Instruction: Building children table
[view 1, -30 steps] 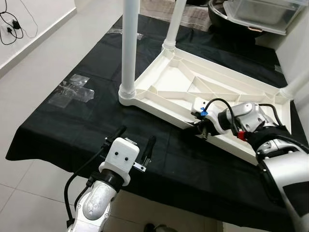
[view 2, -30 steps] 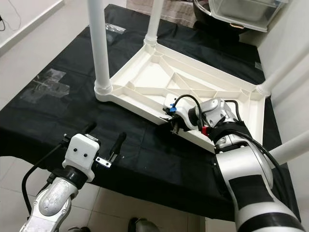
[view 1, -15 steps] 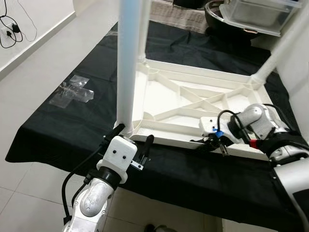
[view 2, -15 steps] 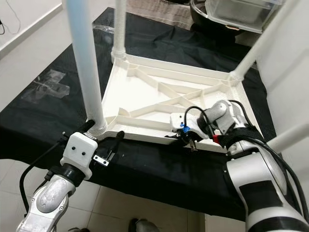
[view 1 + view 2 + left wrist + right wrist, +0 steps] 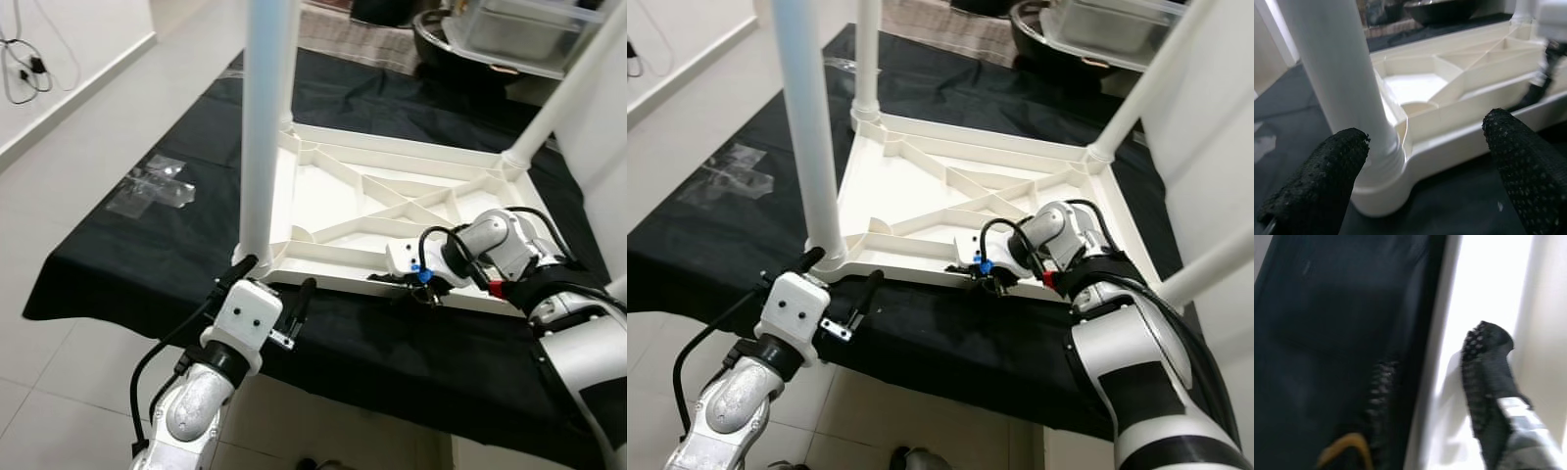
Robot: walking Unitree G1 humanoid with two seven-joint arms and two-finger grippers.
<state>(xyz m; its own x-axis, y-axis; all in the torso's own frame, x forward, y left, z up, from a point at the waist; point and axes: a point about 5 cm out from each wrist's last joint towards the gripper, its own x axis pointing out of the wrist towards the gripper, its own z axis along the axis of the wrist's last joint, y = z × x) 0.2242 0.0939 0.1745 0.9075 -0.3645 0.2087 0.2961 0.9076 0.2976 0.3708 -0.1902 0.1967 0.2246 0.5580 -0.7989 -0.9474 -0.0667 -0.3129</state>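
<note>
since a second ago the upturned white table point(image 5: 392, 196) had swung square, centre of the black cloth point(image 5: 147, 245). right gripper point(image 5: 985, 276) hung open astride its near rim at 5 o'clock; left gripper point(image 5: 274, 294) hung wide by the 7 o'clock leg point(image 5: 263, 147), probably ready for flipping.

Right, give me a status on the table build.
Done: the white tabletop lies upside down on the black cloth with legs standing in its corners. In hand: nothing yet; the right gripper is open astride the near rim; the left gripper is open at the near corner leg. Left: turning it upright.
</note>
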